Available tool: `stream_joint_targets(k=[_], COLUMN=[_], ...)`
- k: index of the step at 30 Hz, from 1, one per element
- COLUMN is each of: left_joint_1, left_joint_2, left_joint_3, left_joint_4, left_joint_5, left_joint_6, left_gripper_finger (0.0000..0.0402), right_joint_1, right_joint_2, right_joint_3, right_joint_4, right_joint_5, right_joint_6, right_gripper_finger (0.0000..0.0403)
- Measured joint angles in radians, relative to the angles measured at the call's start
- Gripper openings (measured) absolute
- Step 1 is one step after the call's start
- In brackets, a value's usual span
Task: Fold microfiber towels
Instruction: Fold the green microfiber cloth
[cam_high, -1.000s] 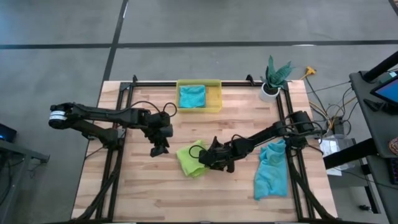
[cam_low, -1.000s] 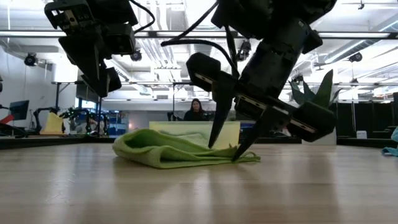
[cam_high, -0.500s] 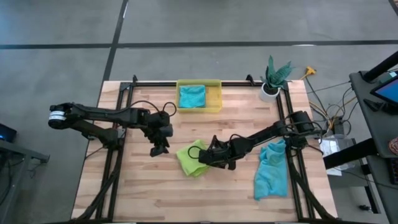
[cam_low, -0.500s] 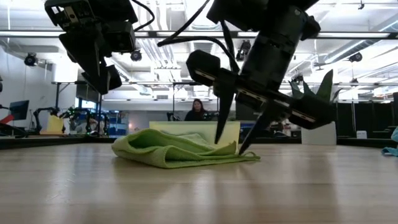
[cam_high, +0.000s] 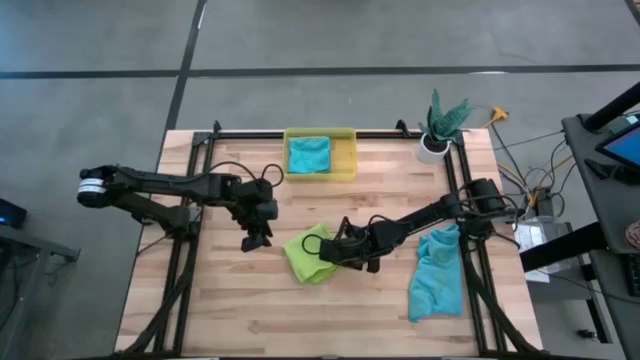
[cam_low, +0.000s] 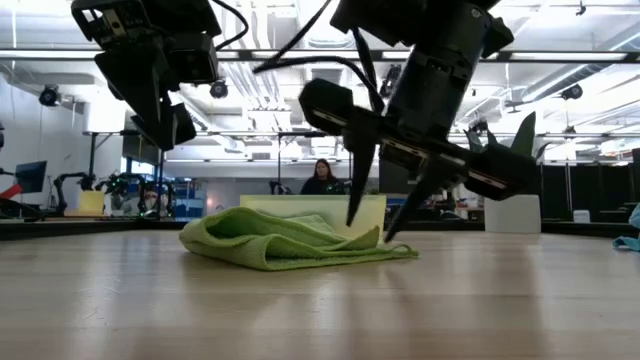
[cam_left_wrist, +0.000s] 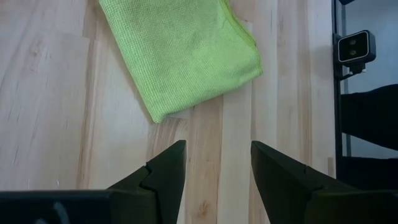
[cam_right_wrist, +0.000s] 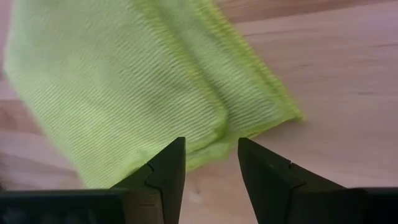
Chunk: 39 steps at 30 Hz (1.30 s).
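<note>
- The lime green towel (cam_high: 308, 254) is seen folded and lying flat near the middle of the bench (cam_high: 220, 310).
- The right gripper (cam_high: 333, 250) is held just above the towel's edge; its fingers (cam_right_wrist: 163, 171) are parted, with nothing clasped between them, and the tips stand clear of the cloth in the low view.
- From the right wrist view, the folded edge of the towel is found just ahead of the two fingers, with bare wood directly between them.
- The left gripper (cam_high: 254, 241) is raised over the bench beside the towel, apart from it; its fingers (cam_left_wrist: 163, 177) are spread and empty.
- From the left wrist view, a corner of the towel is seen ahead of the fingers, not touched by them.
- A teal towel (cam_high: 437, 272) is draped at the bench edge, well to the right of the right fingers.
- Another teal towel (cam_high: 309, 153) is seen inside the yellow bin (cam_high: 347, 170), far from both grippers.
</note>
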Motion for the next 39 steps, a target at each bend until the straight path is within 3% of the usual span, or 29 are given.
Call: stream_joint_targets(k=[26,32,39], left_joint_1=[0.000,0.000,0.000], left_joint_2=[0.000,0.000,0.000], left_joint_3=[0.000,0.000,0.000], left_joint_4=[0.001,0.001,0.001], left_joint_5=[-0.001,-0.003,-0.003], left_joint_6=[0.019,0.020,0.020], left_gripper_finger=[0.0166,0.0166,0.0166], right_joint_1=[-0.001,-0.006,-0.010], right_joint_2=[0.000,0.000,0.000], right_joint_3=[-0.008,-0.017,-0.039], right_joint_4=[0.024,0.024,0.028], right_joint_5=[0.015,0.021,-0.058], right_joint_6=[0.115,0.193,0.357], right_gripper_finger=[0.0143,0.0143,0.0143])
